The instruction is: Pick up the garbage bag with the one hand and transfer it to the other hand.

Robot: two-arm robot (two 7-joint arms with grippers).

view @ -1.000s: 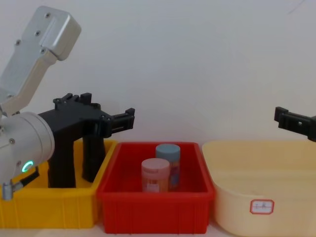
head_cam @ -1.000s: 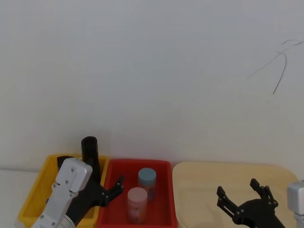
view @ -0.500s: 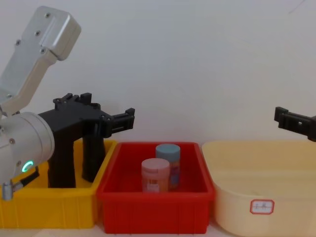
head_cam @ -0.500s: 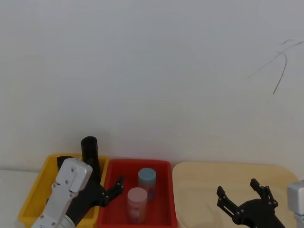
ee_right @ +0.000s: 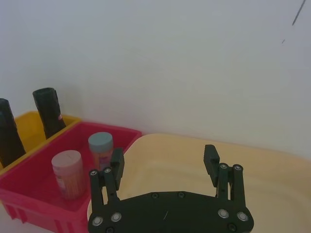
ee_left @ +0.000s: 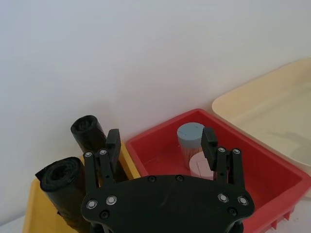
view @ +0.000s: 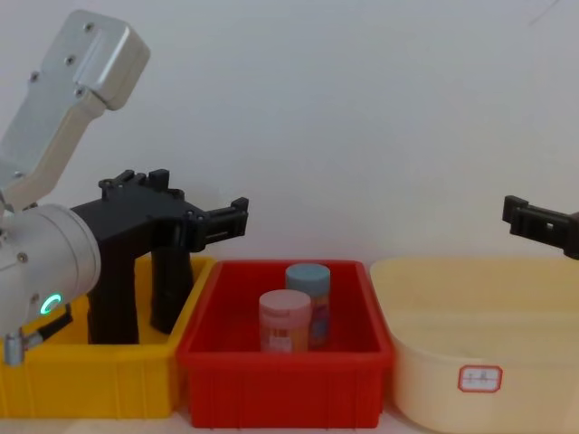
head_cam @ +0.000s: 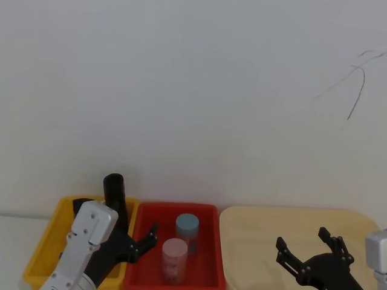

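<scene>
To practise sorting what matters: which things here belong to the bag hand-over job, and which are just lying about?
Job: thicker black bag roll, left claw, right claw.
Lying about: slimmer black roll, yellow bin, red bin, blue-lidded jar, pink jar, cream tub.

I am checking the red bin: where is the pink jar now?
In the chest view, the pink jar stands upright in the red bin at the centre, just in front of the blue-lidded jar.

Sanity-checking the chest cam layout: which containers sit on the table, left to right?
Left to right: yellow bin → red bin → cream tub.
</scene>
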